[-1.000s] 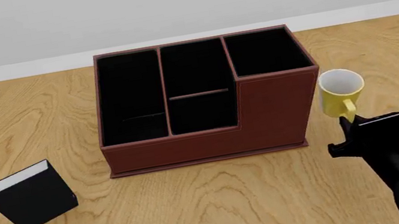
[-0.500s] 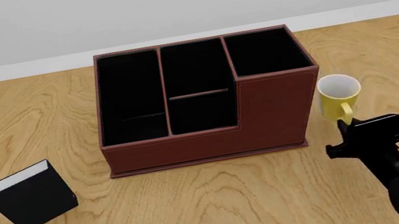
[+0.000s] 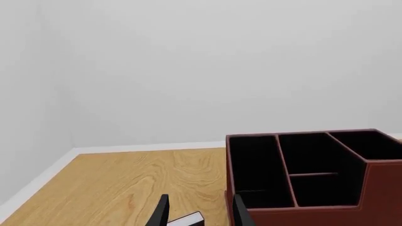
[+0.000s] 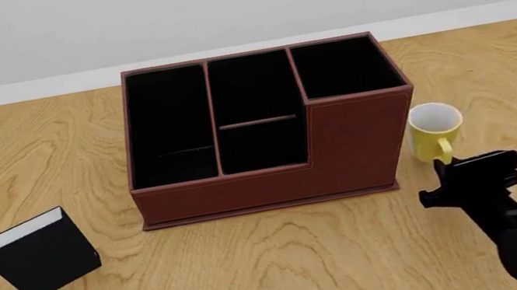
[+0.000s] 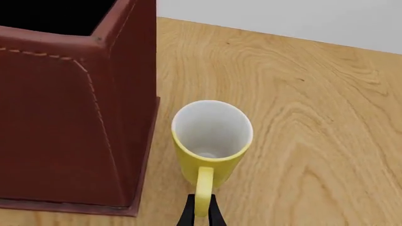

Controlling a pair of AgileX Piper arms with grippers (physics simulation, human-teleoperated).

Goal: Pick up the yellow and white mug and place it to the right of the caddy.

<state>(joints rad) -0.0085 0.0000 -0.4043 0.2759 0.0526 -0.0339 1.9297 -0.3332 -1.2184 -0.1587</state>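
**Desk:** What has changed at the near right of the table?

**Operator:** My right gripper (image 4: 446,175) has brought the yellow and white mug (image 4: 434,131) down from where it hung a second ago, a little higher and further right. It now sits low and upright just beside the right wall of the caddy (image 4: 363,139). My fingers (image 5: 188,212) are clenched on the yellow loop handle (image 5: 203,188). I judge the placing nearly done, with only the letting go left.

**Desk:** And room to move?

**Operator:** The mug stands very close to the caddy's base lip; I cannot tell if they touch. To its right and toward me the wooden table (image 4: 290,266) lies open, so I would back out that way. My left gripper (image 3: 197,214) hangs unclenched and empty back on the near side of the small black book (image 4: 40,254), well apart from all this.
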